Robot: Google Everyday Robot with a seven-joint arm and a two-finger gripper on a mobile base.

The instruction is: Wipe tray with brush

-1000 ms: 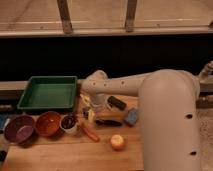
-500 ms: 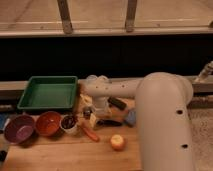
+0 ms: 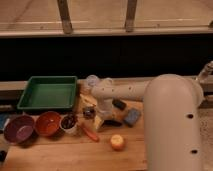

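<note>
End effector (image 3: 99,114) hangs low over the table (image 3: 60,155), right of the tray (image 3: 48,92), which lies lengthwise left-right; grip unreadable.

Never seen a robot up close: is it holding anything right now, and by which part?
It cannot be told. The gripper is low over the table, beside the green tray, and any hold is hidden from this view.

The tray (image 3: 47,93), a large shallow green rectangle with a raised rim, lies flat at the back of the tabletop (image 3: 60,155), well apart from the gripper (image 3: 100,114), up and to the picture's left of it. The brush (image 3: 112,122), a slim dark shape, lies flat just beside the lowered gripper on its right; whether they touch cannot be told.
</note>
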